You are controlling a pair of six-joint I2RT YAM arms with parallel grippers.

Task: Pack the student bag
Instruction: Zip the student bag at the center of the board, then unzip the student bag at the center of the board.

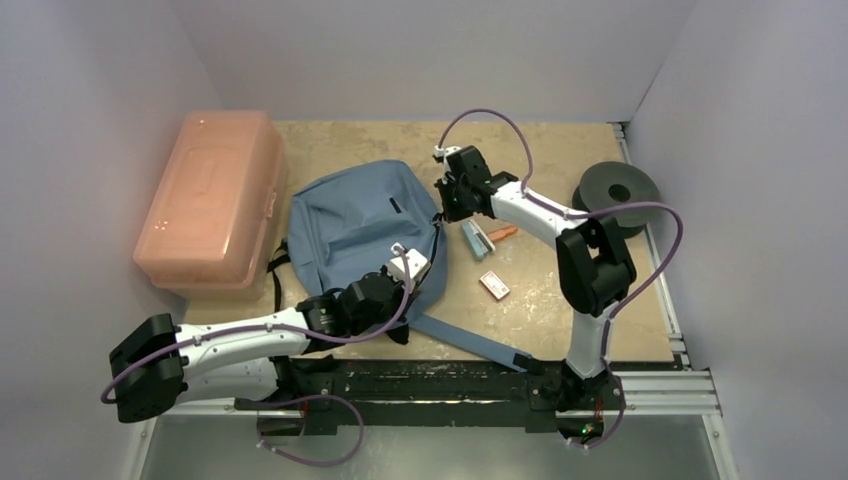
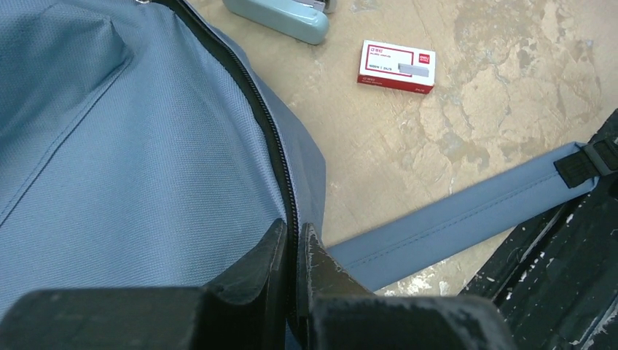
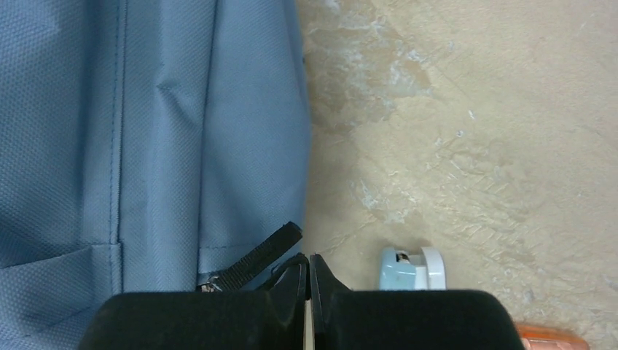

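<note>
The student bag was matt blue-grey woven cloth with a fine grain, edged by a black toothed zipper. Its strap was the same cloth, stitched along its length. The table was mottled beige, worn and blotchy. To the far left, the pink box was translucent, glossy plastic. The pale teal stapler looked smooth, the staple box printed card. The left gripper had matt black fingers, scuffed pale.
</note>
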